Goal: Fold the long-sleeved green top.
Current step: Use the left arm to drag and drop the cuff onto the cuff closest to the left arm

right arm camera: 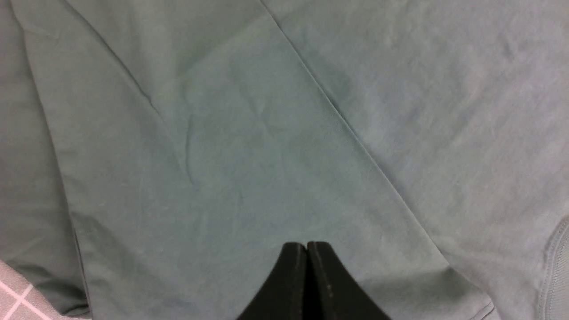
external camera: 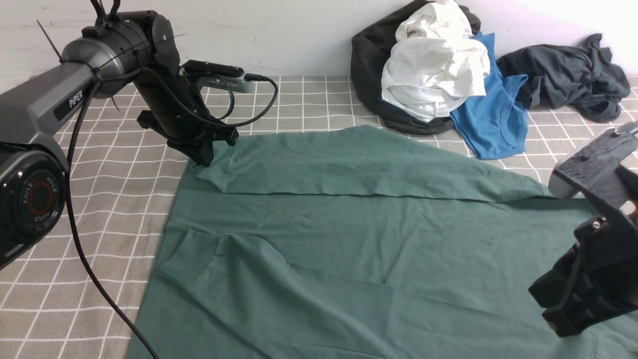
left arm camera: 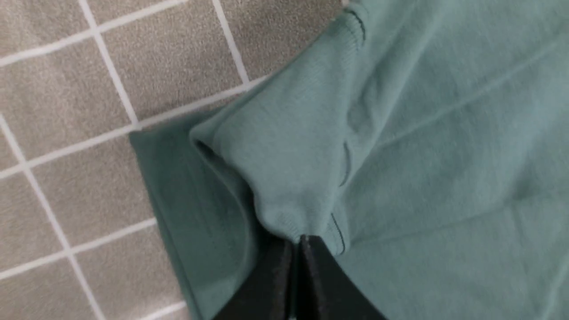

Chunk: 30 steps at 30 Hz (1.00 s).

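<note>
Jaws: we see both closed, left tips touching cuff [left arm camera: 275,178]
Sleeve [external camera: 349,167]: crosswise over the green long-sleeved top [external camera: 349,259], left arm [external camera: 45,99] nearer

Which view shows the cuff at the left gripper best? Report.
Left wrist view: the cuff close up, ribbing clear, at the left gripper. Front view: small, partly behind the gripper. Right wrist view: other parts of the green top.

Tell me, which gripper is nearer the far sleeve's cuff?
Left. The left gripper sits right at the cuff; the right gripper hovers over the top's opposite side, well away.
</note>
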Each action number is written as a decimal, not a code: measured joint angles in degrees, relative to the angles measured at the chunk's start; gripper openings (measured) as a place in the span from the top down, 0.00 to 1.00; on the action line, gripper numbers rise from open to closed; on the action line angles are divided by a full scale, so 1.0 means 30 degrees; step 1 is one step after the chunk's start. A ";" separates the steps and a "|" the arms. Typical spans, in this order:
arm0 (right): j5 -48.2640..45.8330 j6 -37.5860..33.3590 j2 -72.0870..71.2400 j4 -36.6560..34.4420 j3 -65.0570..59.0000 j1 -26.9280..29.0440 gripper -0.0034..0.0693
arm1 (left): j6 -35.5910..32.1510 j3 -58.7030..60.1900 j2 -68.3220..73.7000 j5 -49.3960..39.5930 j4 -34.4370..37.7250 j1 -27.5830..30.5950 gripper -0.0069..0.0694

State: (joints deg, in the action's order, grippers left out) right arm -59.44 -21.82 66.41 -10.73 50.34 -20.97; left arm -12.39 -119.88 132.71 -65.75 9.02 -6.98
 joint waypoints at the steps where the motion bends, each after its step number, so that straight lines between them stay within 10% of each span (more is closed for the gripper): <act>1: 0.0000 0.0000 0.0000 0.0000 0.0000 0.0000 0.97 | 0.0000 0.0000 -0.0160 -0.0069 0.0000 0.0000 0.92; 11: -0.0577 0.0000 -0.0017 0.0000 0.0000 0.0000 0.97 | 0.0633 0.3256 -0.5678 -0.1283 0.0160 0.0000 0.92; 30: -0.3558 0.0149 -0.1603 -0.0132 0.0482 -0.3575 0.97 | 0.0611 2.5563 -1.9609 0.5847 0.0760 0.0000 0.82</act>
State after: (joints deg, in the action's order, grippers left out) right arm -70.11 -21.37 61.60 -11.13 51.79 -31.69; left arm -10.56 -43.19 73.88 -48.21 11.30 -6.98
